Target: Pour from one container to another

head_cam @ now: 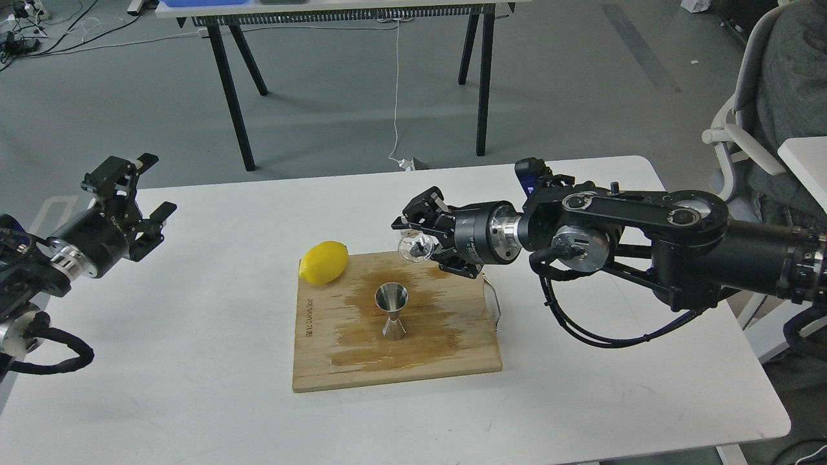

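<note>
A white table (194,400) fills most of the view, standing on a grey floor (568,84) where a second table on black legs (232,110) sits farther back with a white cable (396,90) hanging beside it; part of a pale chair (730,135) shows at the far right. In the middle of the white table lies a wooden cutting board (446,361), its surface darkened by wet-looking patches around the centre. The right arm reaches in from the right, roughly level above the table, and its right gripper (421,244) is closed around the glass cup (413,247), holding it tipped on its side above the board's far edge. Whether anything is in the cup cannot be told. The steel jigger (392,311) stands upright on the board, just nearer and slightly left of the cup, well below it and not touching; its open upper cone shows a shiny interior, and no liquid can be made out inside. A yellow lemon (324,262) rests at the board's far left corner, partly over the edge onto the table. Off to the left, the left gripper (139,194) hangs above the table's left edge with its fingers spread wide, holding nothing.
</note>
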### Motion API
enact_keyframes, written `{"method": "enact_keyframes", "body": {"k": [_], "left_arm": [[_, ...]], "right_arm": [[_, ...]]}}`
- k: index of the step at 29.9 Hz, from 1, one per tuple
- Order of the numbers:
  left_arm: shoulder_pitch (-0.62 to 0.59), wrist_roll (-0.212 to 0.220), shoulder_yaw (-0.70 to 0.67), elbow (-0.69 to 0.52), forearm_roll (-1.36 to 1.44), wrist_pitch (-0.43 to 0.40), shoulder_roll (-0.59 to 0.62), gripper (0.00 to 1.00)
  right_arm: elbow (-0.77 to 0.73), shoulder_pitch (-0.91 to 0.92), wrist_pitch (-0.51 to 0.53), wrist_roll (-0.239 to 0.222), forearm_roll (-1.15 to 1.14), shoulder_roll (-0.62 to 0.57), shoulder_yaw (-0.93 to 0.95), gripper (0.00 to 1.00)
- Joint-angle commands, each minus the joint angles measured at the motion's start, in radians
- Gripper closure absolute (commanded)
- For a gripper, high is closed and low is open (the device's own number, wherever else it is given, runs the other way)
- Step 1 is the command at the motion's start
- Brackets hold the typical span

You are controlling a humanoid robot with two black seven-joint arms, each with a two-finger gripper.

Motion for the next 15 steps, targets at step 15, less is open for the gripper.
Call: {"method": "enact_keyframes", "body": {"k": [15], "left_arm": [[0.006,0.0,-0.003,0.0,-0.019,0.0,0.007,0.01]], "right_arm": [[0.016,0.17,0.021,0.023,-0.07,0.069,-0.134,0.73]]}}
